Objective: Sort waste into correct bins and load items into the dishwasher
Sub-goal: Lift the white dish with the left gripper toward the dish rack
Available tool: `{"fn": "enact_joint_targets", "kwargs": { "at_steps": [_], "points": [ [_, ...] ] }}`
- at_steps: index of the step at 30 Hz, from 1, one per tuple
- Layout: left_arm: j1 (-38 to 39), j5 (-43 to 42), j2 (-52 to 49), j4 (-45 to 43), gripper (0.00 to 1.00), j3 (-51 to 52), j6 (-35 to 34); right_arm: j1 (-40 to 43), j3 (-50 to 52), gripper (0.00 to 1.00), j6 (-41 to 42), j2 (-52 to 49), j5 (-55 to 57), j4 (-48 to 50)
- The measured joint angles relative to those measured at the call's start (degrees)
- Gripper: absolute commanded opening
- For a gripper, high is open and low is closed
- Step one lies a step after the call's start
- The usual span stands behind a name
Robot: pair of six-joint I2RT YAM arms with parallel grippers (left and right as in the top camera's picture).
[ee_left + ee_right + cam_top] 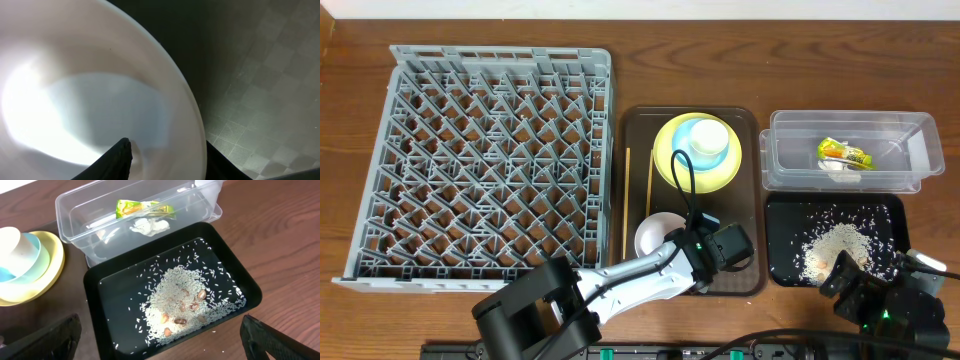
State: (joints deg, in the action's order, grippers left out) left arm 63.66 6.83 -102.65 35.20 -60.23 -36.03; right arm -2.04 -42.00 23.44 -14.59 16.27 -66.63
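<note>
Rim of the round white bowl point(655, 232), on the brown serving tray point(745, 205), sat between the fingers of the left end effector point(171, 157); whether they were clenched could not be told. Best practice, I judged: pinch squarely, lift straight, carry to the grey lattice dish rack point(480, 160).

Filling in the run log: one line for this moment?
left gripper astride bowl rim, grip unclear | right gripper open by black tray | wrapper in tub
</note>
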Motion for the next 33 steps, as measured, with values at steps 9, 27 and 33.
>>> {"fn": "enact_joint_targets", "kwargs": {
  "at_steps": [9, 27, 33],
  "points": [
    [0.0, 0.0, 0.0, 0.1, 0.08, 0.0, -0.2, 0.0, 0.0, 0.99, 0.0, 0.0, 0.0, 0.0],
    [0.0, 0.8, 7.9, 1.6, 0.08, -3.5, 3.5, 0.0, 0.0, 0.99, 0.0, 0.0, 0.0, 0.0],
    [-2.0, -1.6, 20.2, 0.7, 0.08, -4.3, 5.0, 0.0, 0.0, 0.99, 0.0, 0.0, 0.0, 0.0]
  ]
}}
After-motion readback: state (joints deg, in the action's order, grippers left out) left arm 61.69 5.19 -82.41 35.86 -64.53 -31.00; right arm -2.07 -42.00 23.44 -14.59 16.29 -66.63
